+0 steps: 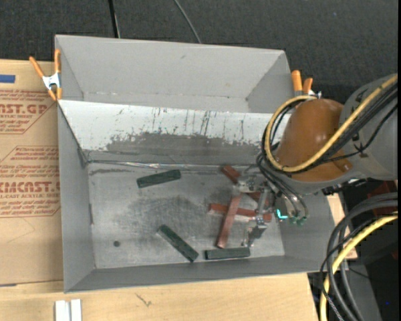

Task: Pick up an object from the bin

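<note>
I am looking down on the tool (256, 225), which is hanging low in the grey bin (77, 179), close to the wall the arm is reaching over. Right beside it, on the side away from the arm, two reddish-brown bars (226, 223) are lying crossed on the bin floor, their near ends touching or almost touching the tool. I cannot tell whether the tool is open or closed, because the wrist and its cables are crowding that spot. It may be around a bar end, but I am not claiming a grip. Just below the tool a dark green bar (227, 253) is lying flat, a second green bar (177, 243) is lying further out, and a third green bar (158, 178) is well apart. As I am judging it, the approach is done, while the grasp and lift are left, since every piece is resting on the floor.
</note>
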You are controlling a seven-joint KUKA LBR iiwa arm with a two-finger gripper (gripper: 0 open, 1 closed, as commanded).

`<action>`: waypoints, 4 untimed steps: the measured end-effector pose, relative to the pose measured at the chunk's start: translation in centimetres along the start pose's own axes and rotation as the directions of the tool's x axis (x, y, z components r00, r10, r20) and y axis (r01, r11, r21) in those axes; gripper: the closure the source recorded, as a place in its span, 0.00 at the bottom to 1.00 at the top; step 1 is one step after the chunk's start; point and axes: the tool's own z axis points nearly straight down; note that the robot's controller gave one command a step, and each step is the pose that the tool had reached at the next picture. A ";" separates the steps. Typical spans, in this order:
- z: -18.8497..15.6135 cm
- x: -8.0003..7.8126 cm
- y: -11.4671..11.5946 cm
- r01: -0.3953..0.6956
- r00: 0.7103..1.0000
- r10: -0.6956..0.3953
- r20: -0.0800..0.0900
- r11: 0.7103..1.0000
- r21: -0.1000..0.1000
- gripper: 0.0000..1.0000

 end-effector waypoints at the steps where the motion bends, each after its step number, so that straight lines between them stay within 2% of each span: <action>1: -0.4 -0.2 0.0 0.001 1.000 -0.001 0.007 1.000 0.001 0.00; 2: 5.4 -3.5 -1.3 -0.105 0.994 0.105 0.006 0.994 -0.001 1.00; 3: 5.4 -3.5 -1.3 -0.105 0.994 0.105 0.006 0.994 -0.001 1.00; 4: -8.8 -4.1 -1.6 -0.109 0.994 0.109 0.010 0.994 -0.001 1.00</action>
